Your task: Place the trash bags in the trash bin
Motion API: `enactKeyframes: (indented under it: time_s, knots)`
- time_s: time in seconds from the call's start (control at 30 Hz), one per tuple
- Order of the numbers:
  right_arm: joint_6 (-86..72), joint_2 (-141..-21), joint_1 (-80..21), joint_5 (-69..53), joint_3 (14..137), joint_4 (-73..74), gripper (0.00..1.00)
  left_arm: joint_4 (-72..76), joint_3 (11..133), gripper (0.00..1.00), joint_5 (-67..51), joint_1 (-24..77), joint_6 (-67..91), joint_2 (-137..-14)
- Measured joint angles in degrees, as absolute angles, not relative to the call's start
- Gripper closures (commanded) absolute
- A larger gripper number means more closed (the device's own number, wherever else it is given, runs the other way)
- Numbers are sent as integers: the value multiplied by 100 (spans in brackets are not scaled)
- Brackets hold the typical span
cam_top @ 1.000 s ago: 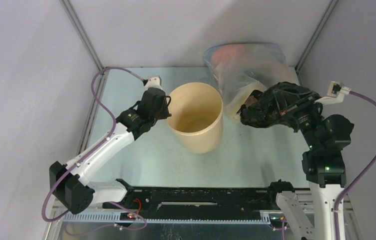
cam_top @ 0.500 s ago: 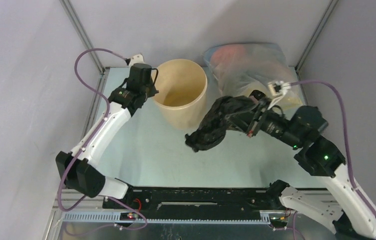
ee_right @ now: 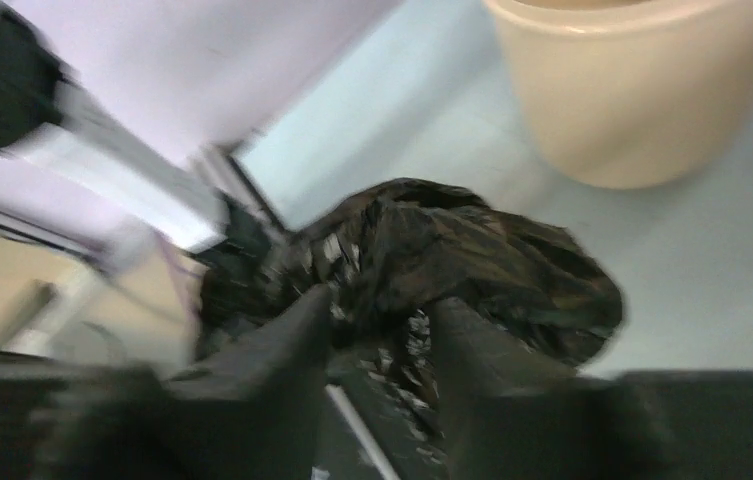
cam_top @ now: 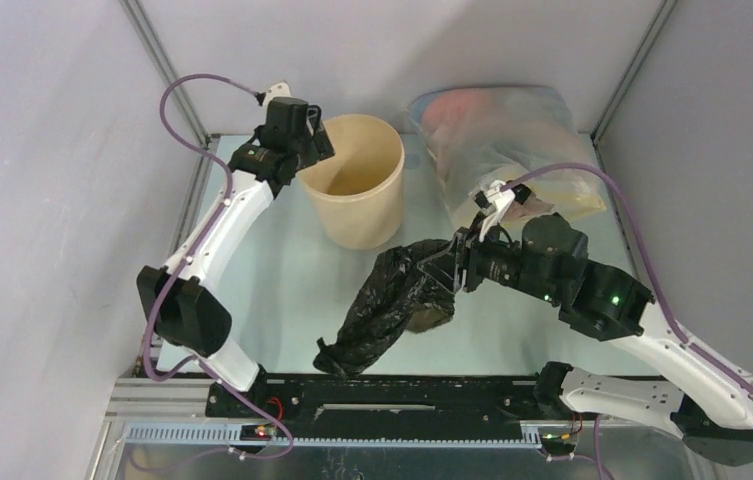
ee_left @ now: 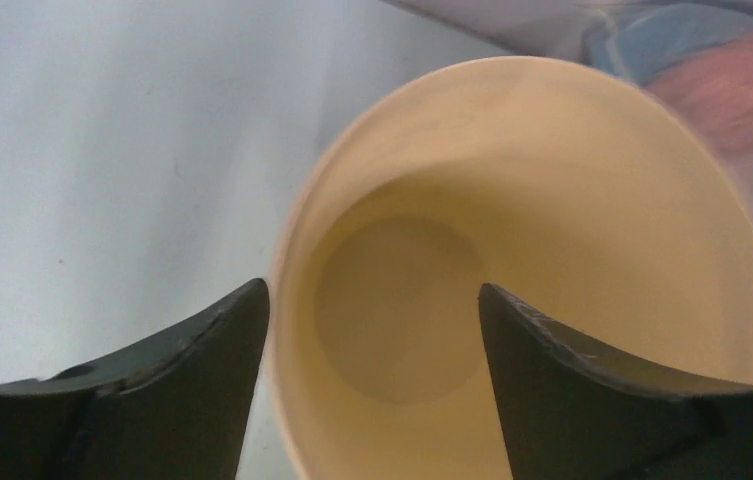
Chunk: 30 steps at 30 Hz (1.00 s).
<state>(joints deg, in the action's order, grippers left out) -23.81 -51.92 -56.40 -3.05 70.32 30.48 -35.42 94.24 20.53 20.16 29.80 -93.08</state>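
Top view: one trash bin [cam_top: 360, 215] stands upright on the table [cam_top: 272, 290] in the upper middle of the frame. The left gripper [cam_top: 312, 137] sits at the bin's upper-left rim with its jaws spread. One black trash bag [cam_top: 384, 308] lies outside the bin, below and to the right of it. Its upper end is gathered at the right gripper [cam_top: 454, 268], and the rest trails down to the lower middle of the frame, where the tail rests on the table. One translucent bag [cam_top: 497, 135] with pinkish contents leans in the upper right corner, behind the right arm.

Left wrist view: the left gripper [ee_left: 372, 290] is wide open and holds nothing. One finger is outside the trash bin [ee_left: 592, 180] and the other is over its hollow, with the left rim running between them. Whether either finger touches the rim cannot be told. The table [ee_left: 102, 150] fills the left side, and a blurred part of the translucent bag [ee_left: 722, 85] shows at the upper right.

Right wrist view, blurred: the right gripper [ee_right: 382, 305] pinches crinkled folds of the black trash bag [ee_right: 522, 265] between its narrowly parted fingers. The trash bin [ee_right: 632, 100] stands at the upper right, apart from the bag, on the table [ee_right: 722, 290].
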Motion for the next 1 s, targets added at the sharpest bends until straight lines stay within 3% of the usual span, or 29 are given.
enactKeyframes:
  time_s: [0.03, 0.07, 0.17, 0.37, 0.6, 0.77, 1.0]
  knots:
    - [-2351, -5168, -5599, -187, 6934, 3114, 21, -3544, 9483, 5, 2008, 2016, 3002, -9279]
    - [-2397, -5153, -5566, -99, 6840, 3177, 16, -3553, 9509, 3, 1940, 2016, 2974, -9251]
    - [-2377, -5089, -5478, 294, 6429, 3439, 12, -3660, 9496, 0, 1719, 2016, 2993, -9059]
    - [-2530, -4810, -5382, 998, 5704, 4001, 11, -3765, 8932, 0, 1411, 2078, 2991, -8088]
    - [-2700, -4587, -5356, 1013, 5199, 3972, 14, -3804, 8296, 2, 1083, 2309, 2982, -7050]
    - [-2799, -4954, -5572, 753, 4711, 3767, 22, -3833, 7242, 10, 829, 3144, 2939, -6230]
    - [-2827, -5782, -6451, 631, 4313, 3566, 18, -3721, 5472, 12, 545, 4174, 2987, -5304]
